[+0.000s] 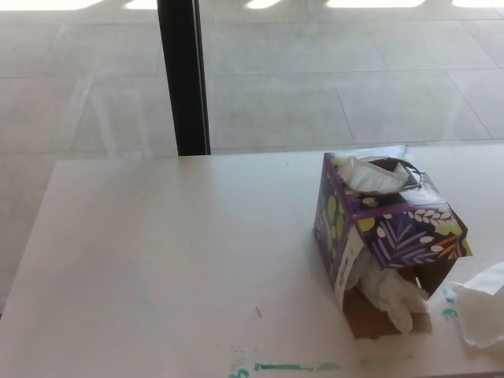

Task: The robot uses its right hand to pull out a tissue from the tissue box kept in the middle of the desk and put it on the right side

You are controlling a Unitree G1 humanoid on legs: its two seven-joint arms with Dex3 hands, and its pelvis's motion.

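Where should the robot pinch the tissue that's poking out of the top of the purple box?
Probably at the upright white tuft of the tissue sticking out of the top opening of the tissue box, coming from straight above. That crumpled fold stands free above the rim, so fingers can close on it and pull up. The box's near side is torn open with more tissue spilling out; neither hand is in view.

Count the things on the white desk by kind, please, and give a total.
Purple cardboard tissue box with leaf print, torn open at its side: 1
Loose white tissue lying right of the box: 1
Total: 2
No robot hand shows.
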